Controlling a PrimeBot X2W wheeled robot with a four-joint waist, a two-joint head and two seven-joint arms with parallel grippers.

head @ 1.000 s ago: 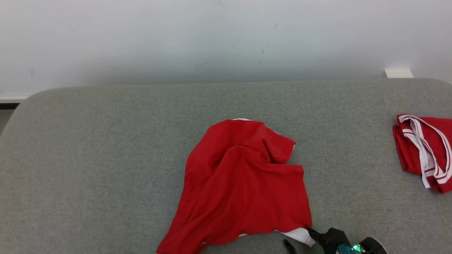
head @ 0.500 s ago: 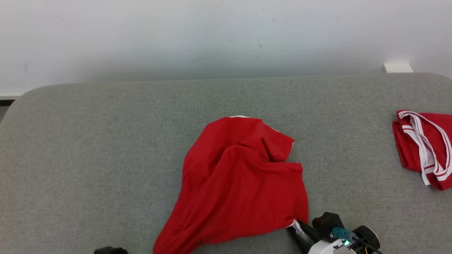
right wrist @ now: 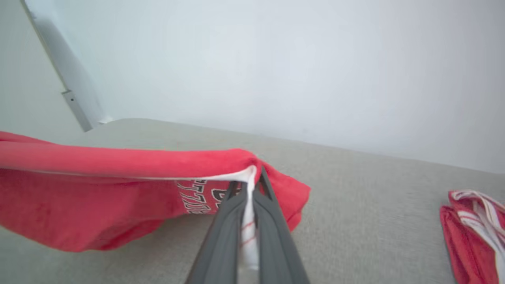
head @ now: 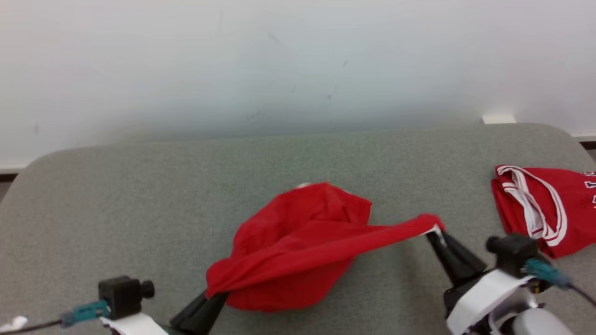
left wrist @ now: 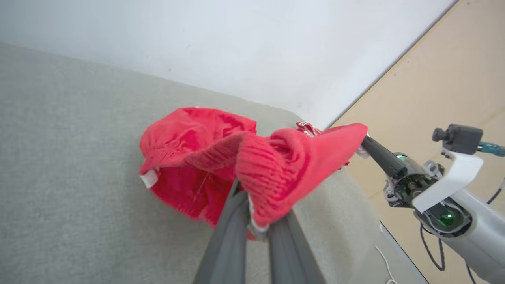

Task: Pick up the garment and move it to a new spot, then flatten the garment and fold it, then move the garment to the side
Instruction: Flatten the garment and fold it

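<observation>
A pale wall point(head: 298, 56) rises behind a long grey fabric-covered bench point(head: 116, 195) with rounded corners. In the left wrist view, a beige floor point(left wrist: 442, 79) shows past the bench's end.

The red jersey point(head: 298, 242) sits near the middle of the bench, towards the robot's side. Its near edge is pulled up into a taut band running from lower left to upper right in the head view, and the rest lies bunched on the grey fabric behind and below that band. In the right wrist view, white lettering point(right wrist: 197, 197) with dark outlines shows on the hanging cloth, but I can't read it.

A second red garment point(head: 535, 204) with white striped trim lies folded at the bench's right end, well apart from the jersey.

The left gripper point(head: 212, 298) is clamped on the jersey's lower-left corner — in its own wrist view the two dark fingers point(left wrist: 232, 236) pinch a fold of red cloth with a white edge. The right gripper point(head: 435, 235) is clamped on the opposite corner, with a strip of white trim point(right wrist: 248, 221) caught between its fingers point(right wrist: 221, 236) and trailing down.
</observation>
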